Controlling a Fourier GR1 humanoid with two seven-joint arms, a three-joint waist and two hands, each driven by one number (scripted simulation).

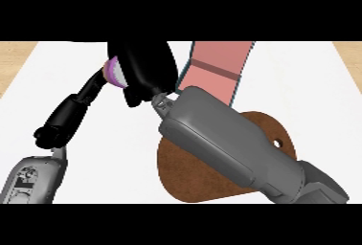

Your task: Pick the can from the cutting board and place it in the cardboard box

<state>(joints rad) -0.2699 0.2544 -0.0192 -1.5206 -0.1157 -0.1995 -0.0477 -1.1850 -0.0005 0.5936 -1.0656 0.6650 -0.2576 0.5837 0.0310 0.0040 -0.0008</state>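
Note:
My right hand (145, 64) is shut on the can (115, 74). Only a purple and white part of the can shows at the hand's left side; the black fingers hide the rest. The hand holds it above the white counter, just left of the cardboard box (216, 64), whose pinkish inside shows at the top centre. The brown cutting board (194, 179) lies at the lower centre, partly under my right forearm (226, 143), and nothing shows on its visible part. My left hand (67, 117) stands open at the left, fingers pointing up toward the can.
The white counter (311, 95) spreads around the board and the box, with wooden strips (14, 55) at its far left and right edges. My left forearm (32, 177) comes in at the lower left corner.

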